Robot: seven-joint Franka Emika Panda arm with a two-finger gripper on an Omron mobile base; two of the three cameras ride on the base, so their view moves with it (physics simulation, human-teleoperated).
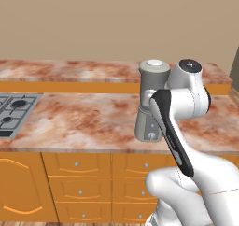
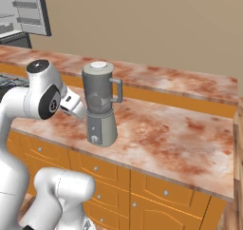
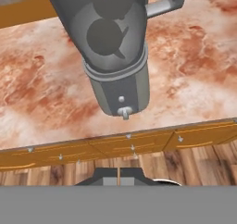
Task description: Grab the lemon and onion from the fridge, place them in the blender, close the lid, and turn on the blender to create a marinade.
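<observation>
Left base view: the blender (image 1: 150,103) stands on the marbled worktop (image 1: 84,117), the lid (image 1: 154,64) on its jar. Right base view: side handle faces right. Hand view: two dark rounds show inside the jar; jaws closed, holding nothing.

**One Blender, One Lid, Two Shapes in the Jar**

A single blender (image 2: 99,108) stands on the counter (image 2: 180,134), capped by one lid (image 2: 98,65). Its jar carries one side handle (image 2: 116,90), at three o'clock from the jar in the right base view. Two dark round shapes (image 3: 105,37) show through the jar wall. One small knob (image 3: 124,112) marks the base. One stovetop (image 1: 14,110) sits at nine o'clock in the left base view, with two burners visible. One fridge (image 2: 23,10) stands open at eleven o'clock.
</observation>
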